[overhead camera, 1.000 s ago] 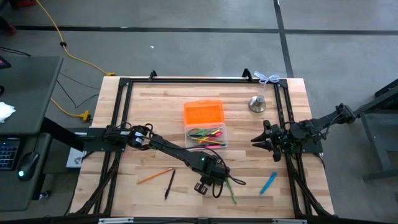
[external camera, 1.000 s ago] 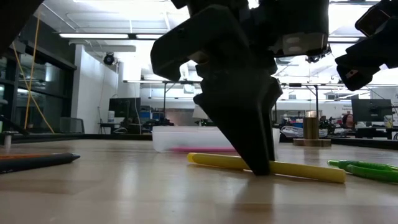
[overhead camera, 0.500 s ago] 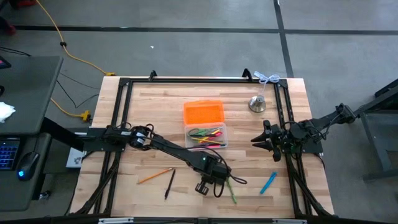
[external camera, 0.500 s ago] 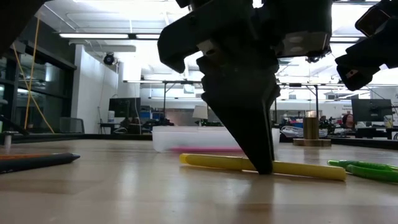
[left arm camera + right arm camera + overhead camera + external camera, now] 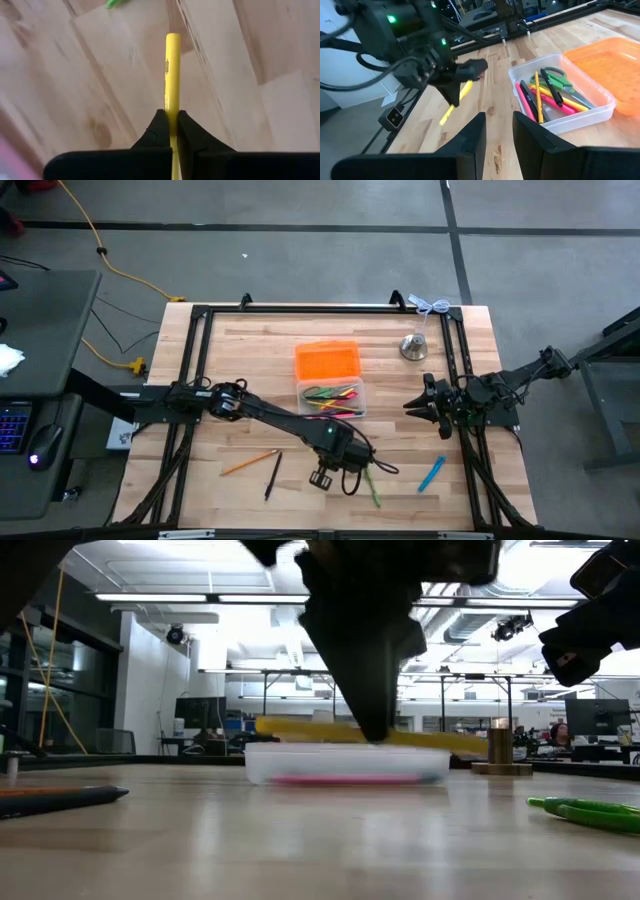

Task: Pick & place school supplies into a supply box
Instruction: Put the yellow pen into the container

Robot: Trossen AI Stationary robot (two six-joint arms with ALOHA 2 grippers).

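Observation:
My left gripper (image 5: 340, 463) hangs over the near middle of the table, shut on a yellow pen (image 5: 300, 727). The supply box (image 5: 331, 398) stands beyond it, its orange lid (image 5: 327, 361) folded open toward the far edge. Inside the box lie pink, yellow and black pens and green-handled scissors (image 5: 551, 76). On the table rest a green pen (image 5: 372, 488), a blue marker (image 5: 431, 473), an orange pencil (image 5: 250, 462) and a black pen (image 5: 272, 475). My right gripper (image 5: 415, 405) waits open, to the right of the box. My left gripper pinches the yellow pen near its middle (image 5: 172, 107) between both fingers. The fingers come from above, pointing down, and lie across the pen. The pen is lifted clear of the table and stays level, at about the height of the box rim (image 5: 345, 748).
A silver bell (image 5: 413, 346) stands near the far right corner. A black frame (image 5: 200, 360) runs along the table's left, far and right sides. Bare wood lies between the box and the loose pens.
My left gripper has risen straight up, now shut on the yellow pen. The pen lay on the table a second ago; now it hangs level in the air, clear of the wood.

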